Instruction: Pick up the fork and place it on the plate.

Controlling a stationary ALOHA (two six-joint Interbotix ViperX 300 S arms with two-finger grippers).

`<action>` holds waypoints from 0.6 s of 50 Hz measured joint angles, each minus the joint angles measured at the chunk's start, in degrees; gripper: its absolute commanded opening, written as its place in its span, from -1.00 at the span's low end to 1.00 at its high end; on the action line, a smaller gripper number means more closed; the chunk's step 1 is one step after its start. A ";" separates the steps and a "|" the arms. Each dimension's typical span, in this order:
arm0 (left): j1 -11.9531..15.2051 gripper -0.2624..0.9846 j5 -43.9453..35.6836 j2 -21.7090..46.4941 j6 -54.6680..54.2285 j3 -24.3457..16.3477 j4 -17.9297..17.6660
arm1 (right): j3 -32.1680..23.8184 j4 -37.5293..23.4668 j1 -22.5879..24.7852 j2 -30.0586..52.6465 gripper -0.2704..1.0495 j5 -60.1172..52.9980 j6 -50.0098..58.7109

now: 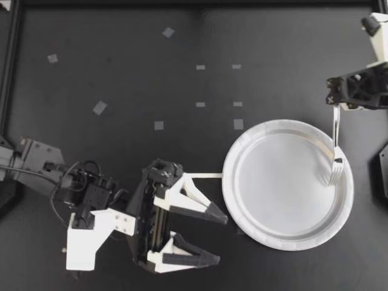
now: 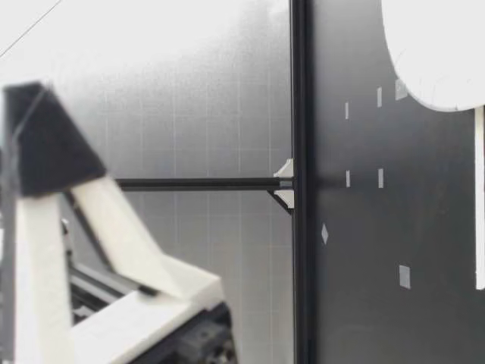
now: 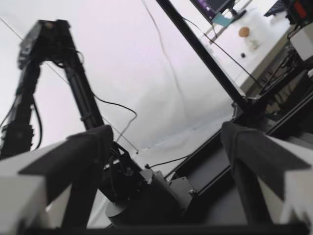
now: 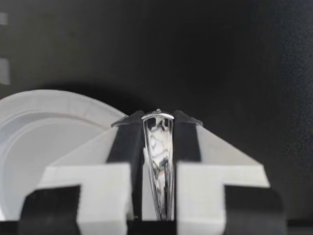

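Note:
A white paper plate [image 1: 254, 182] lies on the black table right of the middle. My right gripper [image 1: 335, 108], at the plate's far right edge, is shut on the handle of a silver fork [image 1: 335, 139], whose tines lie over the plate's right side. In the right wrist view the fork [image 4: 157, 161] is pinched between the fingers of my right gripper [image 4: 157, 122], with the plate [image 4: 39, 147] beside and under them. My left gripper [image 1: 219, 239] stands open left of the plate, holding nothing. The left wrist view shows my left gripper [image 3: 164, 147] pointing up off the table, nothing between its fingers.
Small grey tape squares [image 1: 159, 125] dot the table's far half. A white strip [image 1: 206, 176] lies between my left gripper and the plate. A black frame rail [image 1: 9, 66] runs along the table's left edge. In the low view one finger [image 2: 45, 144] looms close to the camera.

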 measured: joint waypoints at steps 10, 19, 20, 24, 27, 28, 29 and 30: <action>-1.23 0.79 0.00 0.18 0.09 0.00 0.00 | -1.58 0.00 -0.18 6.15 -0.85 -0.79 0.09; -2.72 0.79 0.00 0.18 0.09 0.00 0.00 | -4.92 -0.09 -0.53 12.57 -0.85 -1.58 0.09; -3.25 0.79 0.00 0.18 0.00 0.09 0.00 | -4.92 -0.09 -0.53 12.57 -0.85 -1.58 0.09; -3.69 0.79 0.00 0.18 0.09 0.09 0.00 | -6.15 -0.09 -0.62 14.33 -0.85 -1.76 0.09; -4.57 0.79 0.00 0.09 0.26 0.26 0.00 | -8.09 -0.09 -0.70 17.23 -0.85 -1.85 0.00; -4.57 0.79 0.00 0.09 0.26 0.26 0.00 | -8.09 -0.09 -0.70 17.23 -0.85 -1.85 0.00; -4.57 0.79 0.00 0.09 0.26 0.26 0.00 | -8.88 -0.18 -0.79 18.46 -0.85 -1.85 0.00; -4.83 0.79 0.00 0.09 0.35 0.53 0.00 | -8.88 -0.18 -0.79 18.46 -0.85 -1.85 0.00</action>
